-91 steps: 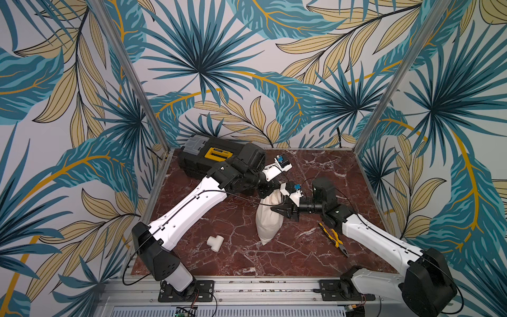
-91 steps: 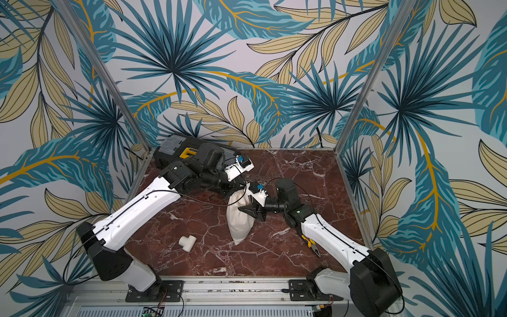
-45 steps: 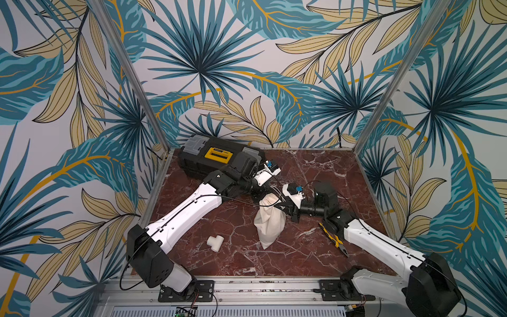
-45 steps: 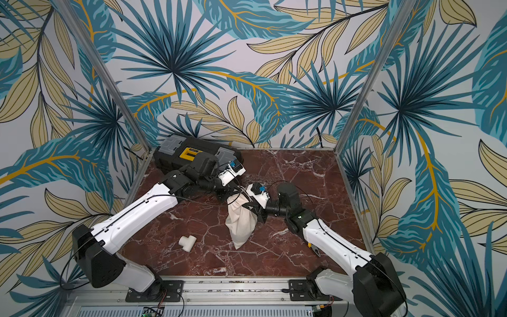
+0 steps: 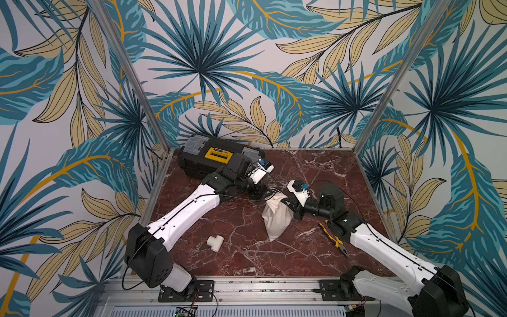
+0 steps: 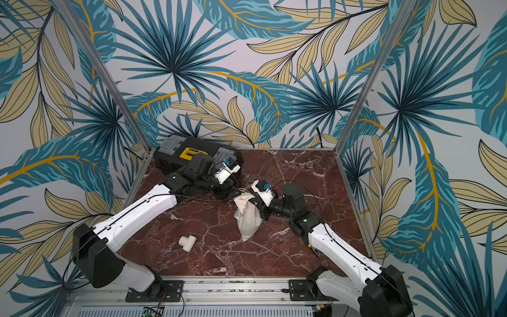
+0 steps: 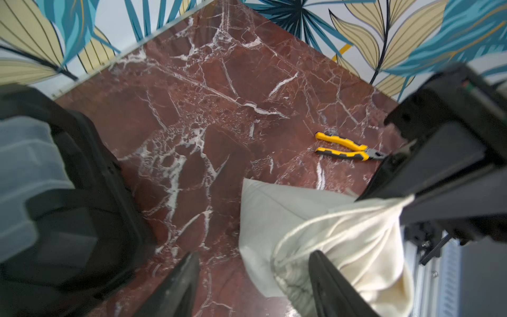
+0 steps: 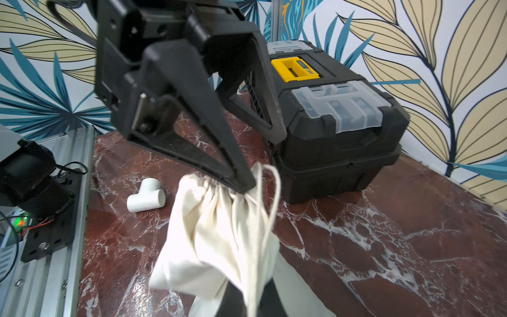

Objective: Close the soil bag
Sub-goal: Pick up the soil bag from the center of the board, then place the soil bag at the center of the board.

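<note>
The soil bag (image 5: 275, 219) (image 6: 248, 219) is a cream cloth sack over mid-table, its mouth gathered tight and lifted, its lower end hanging above the marble. My right gripper (image 8: 248, 302) (image 5: 286, 204) is shut on the bag's cloth and cord just below the gathered neck. My left gripper (image 7: 255, 277) (image 5: 270, 193) stands open at the neck's other side. In the right wrist view, one of the left gripper's fingertips (image 8: 244, 184) touches the gathered hem and a slack cord loop (image 8: 275, 186) hangs beside it. In the left wrist view, the bag (image 7: 356, 241) lies against one finger.
A black toolbox (image 5: 216, 159) (image 8: 343, 137) with a yellow latch stands at the back left, close behind the left wrist. A white pipe tee (image 5: 214, 243) (image 8: 146, 199) lies front left. Yellow-handled pliers (image 5: 333, 241) (image 7: 345, 146) lie beside the right arm. Walls enclose three sides.
The left gripper drew back toward the toolbox with the cord, then opened and let it go. The right gripper shut on the bag's neck, and the mouth is now cinched.
</note>
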### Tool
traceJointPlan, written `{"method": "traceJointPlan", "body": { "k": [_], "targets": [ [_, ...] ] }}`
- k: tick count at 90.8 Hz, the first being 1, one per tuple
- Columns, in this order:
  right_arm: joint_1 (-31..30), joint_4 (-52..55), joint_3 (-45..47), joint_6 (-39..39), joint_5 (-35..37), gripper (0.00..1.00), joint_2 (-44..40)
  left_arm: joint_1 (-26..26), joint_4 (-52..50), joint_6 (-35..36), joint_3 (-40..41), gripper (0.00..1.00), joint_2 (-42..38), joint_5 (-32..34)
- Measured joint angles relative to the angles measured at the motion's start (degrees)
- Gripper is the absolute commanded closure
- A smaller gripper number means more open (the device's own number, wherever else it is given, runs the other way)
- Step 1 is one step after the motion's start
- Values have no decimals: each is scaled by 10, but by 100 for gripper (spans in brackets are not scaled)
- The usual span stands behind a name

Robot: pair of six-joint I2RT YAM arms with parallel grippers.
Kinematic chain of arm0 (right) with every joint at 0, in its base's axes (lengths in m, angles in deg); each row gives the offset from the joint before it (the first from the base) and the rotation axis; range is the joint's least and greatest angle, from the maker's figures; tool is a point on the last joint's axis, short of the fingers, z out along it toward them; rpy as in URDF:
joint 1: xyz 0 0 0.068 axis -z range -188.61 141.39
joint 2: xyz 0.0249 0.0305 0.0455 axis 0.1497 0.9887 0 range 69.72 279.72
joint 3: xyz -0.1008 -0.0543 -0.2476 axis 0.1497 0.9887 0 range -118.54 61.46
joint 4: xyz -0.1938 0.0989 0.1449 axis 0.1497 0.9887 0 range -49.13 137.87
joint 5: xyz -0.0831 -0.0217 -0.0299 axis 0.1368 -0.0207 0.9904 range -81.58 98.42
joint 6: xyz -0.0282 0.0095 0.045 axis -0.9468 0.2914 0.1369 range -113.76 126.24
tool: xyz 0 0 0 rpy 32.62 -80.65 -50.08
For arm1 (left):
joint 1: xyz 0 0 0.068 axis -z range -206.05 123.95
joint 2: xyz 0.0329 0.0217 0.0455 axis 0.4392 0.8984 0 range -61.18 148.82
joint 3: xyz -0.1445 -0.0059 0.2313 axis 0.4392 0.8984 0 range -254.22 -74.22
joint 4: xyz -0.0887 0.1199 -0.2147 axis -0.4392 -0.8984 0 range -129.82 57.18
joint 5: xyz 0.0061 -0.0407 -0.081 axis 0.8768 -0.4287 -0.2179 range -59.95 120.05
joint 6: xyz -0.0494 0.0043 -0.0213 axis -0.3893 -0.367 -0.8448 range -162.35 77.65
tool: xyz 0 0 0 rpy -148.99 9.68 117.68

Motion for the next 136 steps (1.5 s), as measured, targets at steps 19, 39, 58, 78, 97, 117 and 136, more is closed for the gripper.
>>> {"method": "traceJointPlan", "body": {
  "k": [19, 39, 58, 78, 97, 117, 136],
  "targets": [
    [1, 32, -31, -9, 60, 100, -3, -15, 30, -31, -1, 0, -37, -21],
    [4, 55, -96, -9, 139, 100, 4, -45, 95, -84, 2, 0, -120, 22],
    [13, 56, -180, 14, 220, 100, 46, -57, 107, -103, 21, 0, -171, 88],
    [46, 77, -285, 66, 280, 100, 117, -59, 81, -135, 52, 0, -174, 134],
    [96, 86, -368, 110, 315, 100, 171, -61, 71, -178, 101, 0, -197, 166],
    [125, 93, -453, 133, 364, 100, 246, -61, 62, -198, 116, 0, -232, 187],
    [152, 111, -505, 166, 395, 100, 308, -61, 55, -209, 141, 0, -257, 207]
  ]
}}
